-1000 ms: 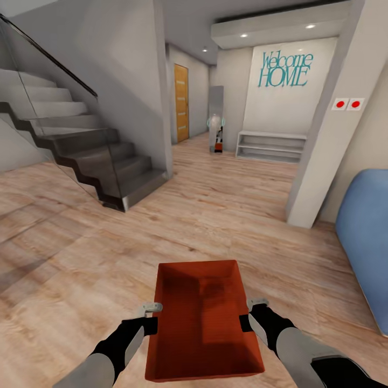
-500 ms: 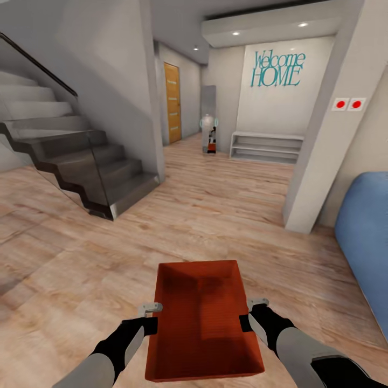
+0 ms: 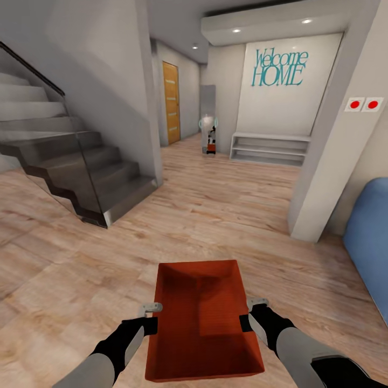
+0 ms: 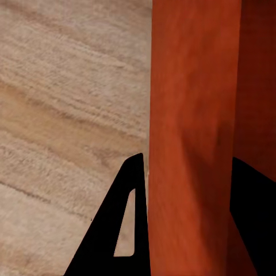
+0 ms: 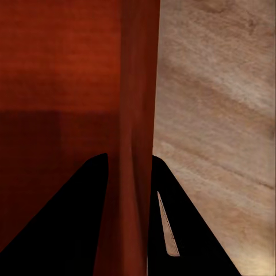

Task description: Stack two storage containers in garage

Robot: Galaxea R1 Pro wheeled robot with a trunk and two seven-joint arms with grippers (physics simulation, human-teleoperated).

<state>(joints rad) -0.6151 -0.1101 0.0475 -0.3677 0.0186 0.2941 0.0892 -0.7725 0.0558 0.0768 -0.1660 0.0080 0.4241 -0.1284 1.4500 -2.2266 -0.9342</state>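
A smooth red-orange storage container [image 3: 203, 318] hung at six o'clock over the wood-plank floor [image 3: 226, 215], each long wall apparently pinched by the left gripper [image 3: 151, 319] and right gripper [image 3: 249, 314].

blue sofa [image 3: 372, 242] cut off by the head view's right edge.

Teal "Welcome HOME" lettering [image 3: 278, 67] stands on the white wall [image 3: 285, 108]
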